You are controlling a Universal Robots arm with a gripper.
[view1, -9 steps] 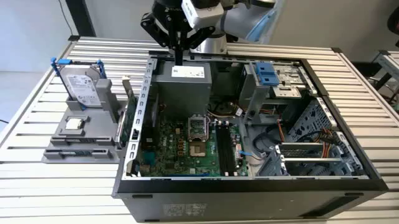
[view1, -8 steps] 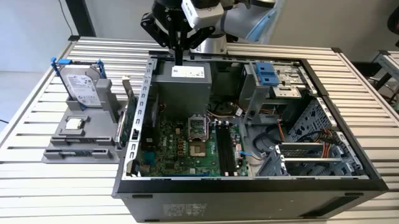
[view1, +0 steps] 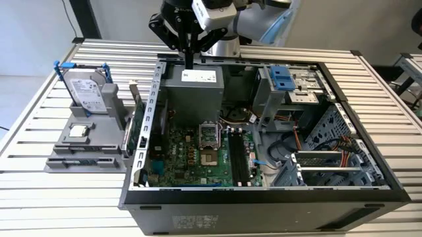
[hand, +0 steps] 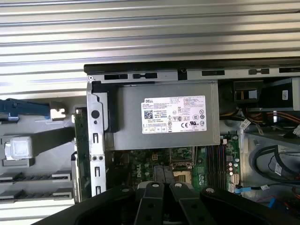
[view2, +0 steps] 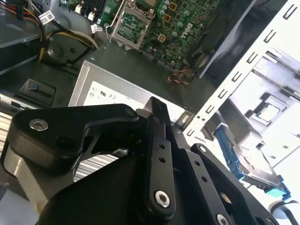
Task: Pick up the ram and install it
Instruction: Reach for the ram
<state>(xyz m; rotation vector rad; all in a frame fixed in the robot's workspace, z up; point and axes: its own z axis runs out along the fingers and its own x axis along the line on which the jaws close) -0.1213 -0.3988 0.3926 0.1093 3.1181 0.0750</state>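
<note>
One gripper, fingers pressed together on nothing, hangs over the back end of the open computer case, above its power supply. There are two rams as far as I can make out: the dark strips lying flat in the two rows of the grey holder just beside the case on the exterior view's left, long axes square to the case's black slots. In the exterior view that holder also carries one upright hard drive and one CPU chip, while the first wrist view looks straight down on the power supply's label.
</note>
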